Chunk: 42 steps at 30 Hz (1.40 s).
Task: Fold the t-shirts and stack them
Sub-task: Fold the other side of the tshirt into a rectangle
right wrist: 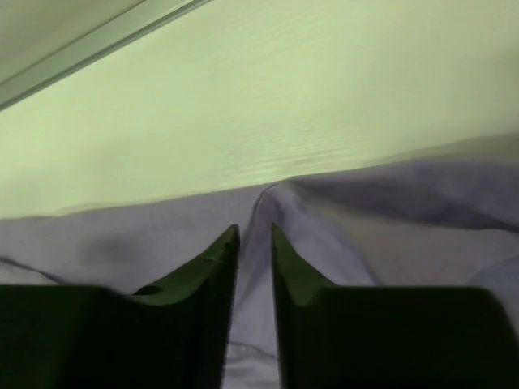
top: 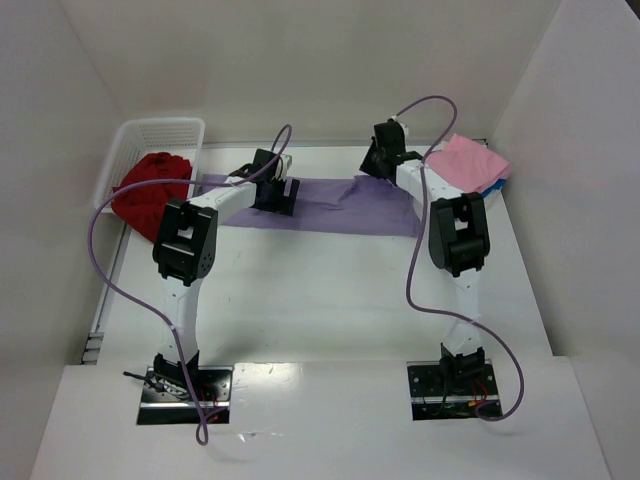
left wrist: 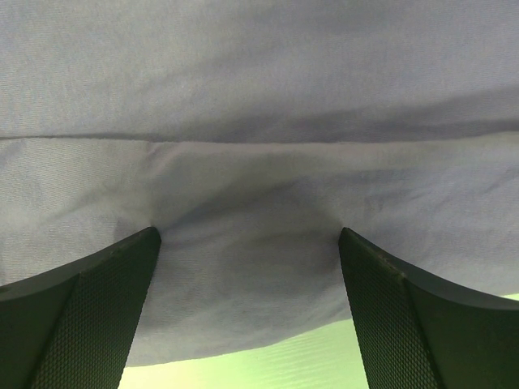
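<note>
The lavender t-shirt (top: 335, 212) lies folded into a long strip across the far middle of the table. My left gripper (top: 276, 196) rests on its left part, open, with its wide-apart fingers (left wrist: 105, 300) either side of the cloth (left wrist: 259, 121). My right gripper (top: 378, 160) is at the strip's far right edge, its jaws just opening at a raised ridge of lavender cloth (right wrist: 255, 228). The deep red t-shirt (top: 148, 188) is bunched in the white basket (top: 160, 130). A folded pink t-shirt (top: 470, 160) lies on the bright blue one (top: 498, 184) at the far right.
The basket stands at the far left against the wall. White walls close in the table on three sides. Purple cables (top: 415, 260) loop from both arms. Bare tabletop (top: 320, 300) lies between the strip and the arm bases.
</note>
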Available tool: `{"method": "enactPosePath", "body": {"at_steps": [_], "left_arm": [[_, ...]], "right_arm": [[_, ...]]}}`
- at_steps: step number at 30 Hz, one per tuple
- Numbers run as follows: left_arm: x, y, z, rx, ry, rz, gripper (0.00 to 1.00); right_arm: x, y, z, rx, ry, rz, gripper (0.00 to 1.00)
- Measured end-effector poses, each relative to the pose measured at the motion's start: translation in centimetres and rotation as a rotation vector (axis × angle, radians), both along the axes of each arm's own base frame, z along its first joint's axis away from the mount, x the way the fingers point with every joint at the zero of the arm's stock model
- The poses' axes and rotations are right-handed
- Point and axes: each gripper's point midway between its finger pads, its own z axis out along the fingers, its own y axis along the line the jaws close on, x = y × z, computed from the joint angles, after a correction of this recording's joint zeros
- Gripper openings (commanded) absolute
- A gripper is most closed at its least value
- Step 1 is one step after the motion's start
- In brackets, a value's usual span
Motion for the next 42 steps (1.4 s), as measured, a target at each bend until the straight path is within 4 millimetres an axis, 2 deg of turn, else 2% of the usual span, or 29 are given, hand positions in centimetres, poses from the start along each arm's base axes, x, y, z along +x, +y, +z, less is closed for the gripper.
{"method": "enactPosePath", "body": {"at_steps": [1,2,6,12,15,19,21,23,28,30,34,39,42], "left_arm": [[0.0,0.0,0.0,0.000,0.000,0.000,0.99],[0.0,0.0,0.0,0.000,0.001,0.000,0.99],[0.0,0.0,0.0,0.000,0.000,0.000,0.99],[0.0,0.0,0.0,0.000,0.000,0.000,0.99],[0.0,0.1,0.0,0.005,-0.002,0.004,0.99],[0.2,0.7,0.2,0.020,-0.005,0.010,0.99],[0.4,1.7,0.7,0.027,-0.012,0.005,0.99],[0.9,3.0,1.6,0.032,-0.033,-0.006,0.99],[2.1,6.5,3.9,0.091,-0.099,-0.065,0.99],[2.5,7.6,4.4,0.120,-0.121,-0.103,0.95],[3.3,9.1,5.4,0.132,-0.155,-0.196,0.98],[5.3,12.0,7.3,0.191,-0.220,-0.229,0.99],[5.7,13.2,7.3,0.238,-0.225,-0.243,0.99]], "right_arm": [[0.4,0.1,-0.2,-0.003,-0.004,0.002,0.40],[0.7,0.1,-0.5,-0.006,-0.003,0.003,0.47],[0.6,0.1,-2.0,-0.026,0.026,0.013,0.63],[-0.1,-0.6,-1.6,-0.042,0.031,0.015,0.67],[-2.0,-1.5,-0.2,-0.046,0.031,0.018,0.67],[-4.8,-2.8,2.5,-0.042,0.005,0.014,0.67],[-6.3,-3.1,3.3,-0.035,-0.007,0.017,0.67],[-7.8,-3.4,2.9,-0.029,0.001,0.024,0.66],[-11.3,-3.7,-1.4,-0.036,0.114,0.047,0.70],[-12.4,-3.7,-2.7,-0.039,0.151,0.053,0.71],[-12.8,-3.3,-2.9,-0.026,0.161,0.069,0.75],[-12.7,-3.1,-1.4,-0.013,0.128,0.077,0.81],[-12.7,-3.1,-0.8,-0.008,0.116,0.079,0.90]]}}
